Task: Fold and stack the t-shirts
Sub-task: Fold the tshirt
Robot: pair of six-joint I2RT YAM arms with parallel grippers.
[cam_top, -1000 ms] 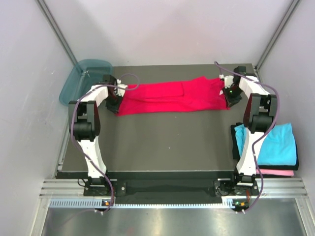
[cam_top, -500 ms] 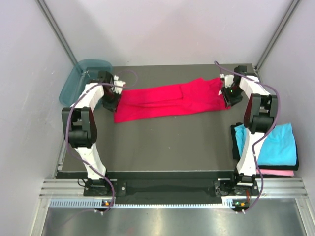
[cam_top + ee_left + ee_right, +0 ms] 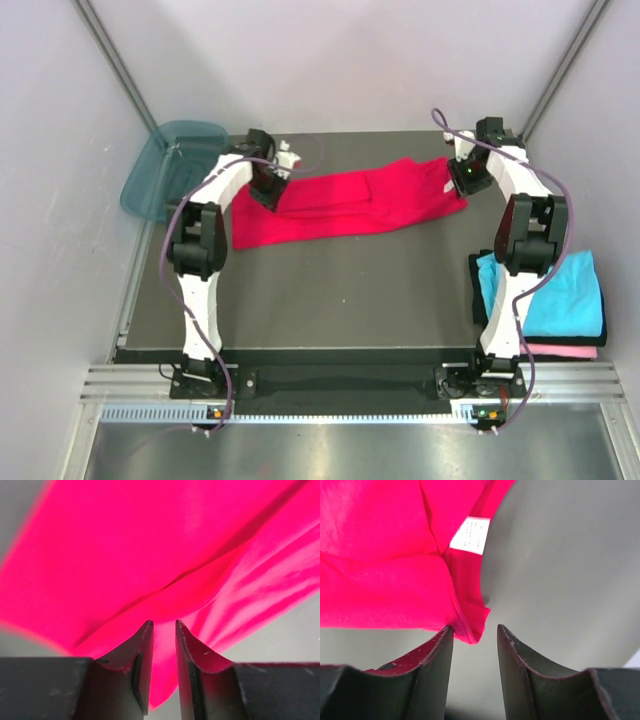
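The red t-shirt lies stretched across the back of the table. My left gripper is at its back left part. In the left wrist view the jaws stand narrowly apart with red cloth visible between them. My right gripper is at the shirt's right end. In the right wrist view it is open, and the shirt's hem corner touches the left finger. A white tag shows near the corner. The cyan t-shirt lies folded on the pink one at the right.
A teal plastic tub stands off the table's back left corner. The dark table is walled by grey panels on three sides. The cyan and pink stack overhangs the right edge beside the right arm's base.
My left gripper has swung right and toward the back. My right gripper has shifted slightly toward the back.
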